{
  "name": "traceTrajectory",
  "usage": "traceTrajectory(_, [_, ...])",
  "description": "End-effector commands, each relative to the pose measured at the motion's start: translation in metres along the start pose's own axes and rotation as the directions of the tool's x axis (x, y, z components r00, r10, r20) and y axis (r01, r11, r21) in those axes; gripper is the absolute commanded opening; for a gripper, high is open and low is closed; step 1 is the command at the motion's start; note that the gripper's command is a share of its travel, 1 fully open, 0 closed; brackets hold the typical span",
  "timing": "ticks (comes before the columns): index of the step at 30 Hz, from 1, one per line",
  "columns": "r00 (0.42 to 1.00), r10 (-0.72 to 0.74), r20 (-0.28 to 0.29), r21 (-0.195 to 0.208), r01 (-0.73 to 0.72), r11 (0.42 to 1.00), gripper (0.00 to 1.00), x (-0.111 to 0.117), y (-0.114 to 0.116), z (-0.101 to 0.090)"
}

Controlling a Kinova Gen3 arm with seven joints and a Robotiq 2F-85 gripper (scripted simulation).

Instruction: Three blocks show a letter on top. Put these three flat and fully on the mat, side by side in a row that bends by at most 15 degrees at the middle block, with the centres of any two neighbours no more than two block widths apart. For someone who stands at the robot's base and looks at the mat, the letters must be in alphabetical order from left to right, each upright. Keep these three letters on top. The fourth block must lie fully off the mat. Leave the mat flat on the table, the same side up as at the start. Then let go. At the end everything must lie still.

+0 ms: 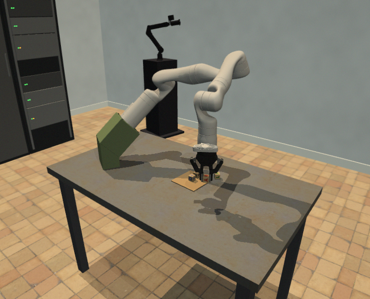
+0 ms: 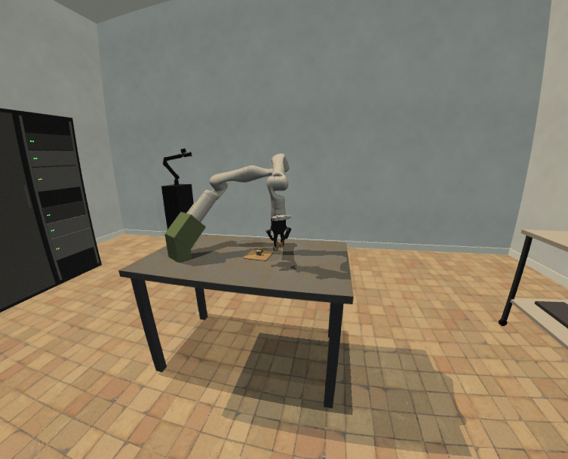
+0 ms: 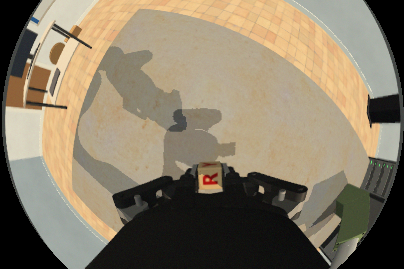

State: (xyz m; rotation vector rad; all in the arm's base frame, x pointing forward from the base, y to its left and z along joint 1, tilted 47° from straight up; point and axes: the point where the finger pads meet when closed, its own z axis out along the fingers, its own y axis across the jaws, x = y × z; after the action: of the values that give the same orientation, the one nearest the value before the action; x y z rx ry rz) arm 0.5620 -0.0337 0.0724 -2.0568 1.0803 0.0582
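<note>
My gripper points straight down and is shut on a pale block with a red R. It holds the block well above the table, in front of the tan mat. Two more blocks stand close together on the mat just left of the gripper: one with a blue mark and one behind it. Their letters are too small to read. A fourth block with a green mark lies on the table just right of the gripper, off the mat.
The arm's green base block stands at the table's back left corner. The dark table stretches right and forward of the mat. A server rack and a black pedestal with a camera arm stand off the table.
</note>
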Motion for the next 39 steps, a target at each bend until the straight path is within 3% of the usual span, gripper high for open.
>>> traceTrajectory(1, [0.997, 0.078, 0.003, 0.002, -0.078, 0.997, 0.21, -0.022, 0.015, -0.003])
traceTrajectory(4, [0.983, 0.181, 0.002, 0.003, -0.181, 0.983, 0.21, -0.047, 0.037, -0.004])
traceTrajectory(6, [0.983, 0.181, 0.002, 0.003, -0.181, 0.983, 0.21, -0.047, 0.037, -0.004])
traceTrajectory(12, [0.932, 0.364, 0.001, -0.002, -0.364, 0.932, 0.21, -0.099, 0.074, -0.007])
traceTrajectory(17, [0.896, 0.443, -0.001, -0.006, -0.443, 0.896, 0.21, -0.125, 0.090, -0.008])
traceTrajectory(39, [0.889, 0.459, -0.001, -0.007, -0.459, 0.889, 0.21, -0.130, 0.093, -0.007])
